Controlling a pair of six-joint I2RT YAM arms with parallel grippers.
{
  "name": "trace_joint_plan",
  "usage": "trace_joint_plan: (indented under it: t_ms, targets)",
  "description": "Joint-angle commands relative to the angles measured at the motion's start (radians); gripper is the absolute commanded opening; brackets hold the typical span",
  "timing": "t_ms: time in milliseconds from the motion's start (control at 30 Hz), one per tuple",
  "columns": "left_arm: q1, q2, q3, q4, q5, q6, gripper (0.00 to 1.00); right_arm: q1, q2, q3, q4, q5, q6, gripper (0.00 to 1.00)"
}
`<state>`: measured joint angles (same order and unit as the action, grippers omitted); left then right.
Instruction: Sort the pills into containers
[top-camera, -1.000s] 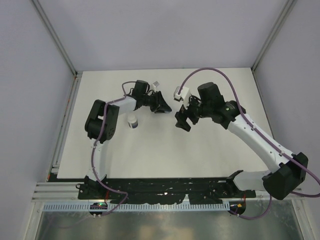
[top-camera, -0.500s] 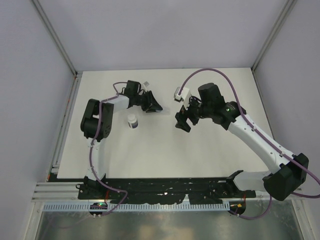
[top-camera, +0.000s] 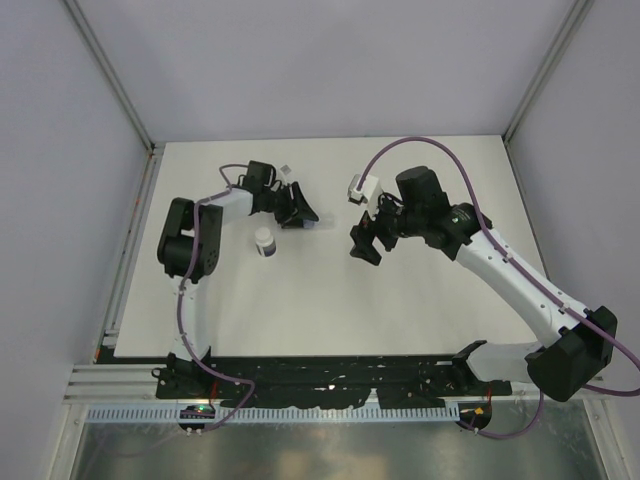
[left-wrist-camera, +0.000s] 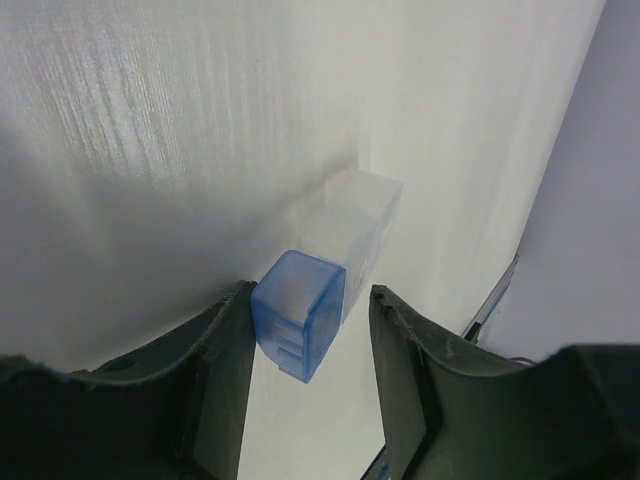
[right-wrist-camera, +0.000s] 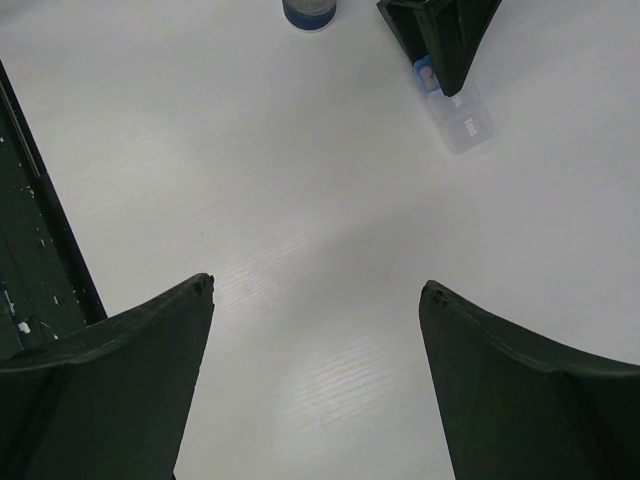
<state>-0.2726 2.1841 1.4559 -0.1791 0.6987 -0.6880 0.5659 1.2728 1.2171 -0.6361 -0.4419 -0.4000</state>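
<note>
The clear plastic vial (left-wrist-camera: 358, 215) with a blue cap (left-wrist-camera: 300, 318) lies on its side on the white table. My left gripper (left-wrist-camera: 312, 290) is open, its jaws on either side of the blue cap. The left finger is right against the cap and there is a gap at the right finger. The right wrist view also shows the vial (right-wrist-camera: 462, 122), just beyond the left gripper (right-wrist-camera: 440, 40). The round dark bottle with a white cap (top-camera: 264, 242) stands upright in front of the left gripper (top-camera: 298, 215). My right gripper (top-camera: 365, 245) is open and empty above bare table. No pills show.
The white table (top-camera: 420, 300) is walled by grey panels at the back and sides. A metal rail (top-camera: 130, 250) runs along its left edge. The dark bottle shows at the top edge of the right wrist view (right-wrist-camera: 310, 12).
My left gripper has moved leftward across the back of the table and its arm has folded further left. The right arm has hardly moved.
</note>
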Motion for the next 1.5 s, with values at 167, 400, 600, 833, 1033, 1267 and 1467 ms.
trace_joint_plan:
  t_ms: [167,400,600,833,1033,1267,1467]
  targets:
    - [0.018,-0.047,0.024,-0.082,-0.056,0.062,0.59,-0.003,-0.023,0.007,0.039,-0.015,0.012,0.88]
    - [0.024,-0.081,0.027,-0.118,-0.099,0.108,0.66,-0.003,-0.006,0.016,0.036,-0.015,0.013,0.88]
    - [0.024,-0.112,0.055,-0.19,-0.157,0.166,0.74,-0.003,-0.009,0.012,0.035,-0.009,0.007,0.89]
    - [0.024,-0.148,0.069,-0.232,-0.209,0.222,0.8,-0.003,-0.009,0.004,0.041,-0.008,0.004,0.89]
    - [0.024,-0.201,0.075,-0.249,-0.251,0.28,0.82,-0.003,-0.023,-0.005,0.047,0.018,0.004,0.89]
    - [0.024,-0.288,0.052,-0.273,-0.292,0.366,0.83,-0.004,-0.066,-0.039,0.111,0.167,0.029,0.93]
    - [0.032,-0.427,-0.041,-0.26,-0.333,0.439,0.84,-0.058,-0.072,-0.062,0.164,0.31,0.082,0.96]
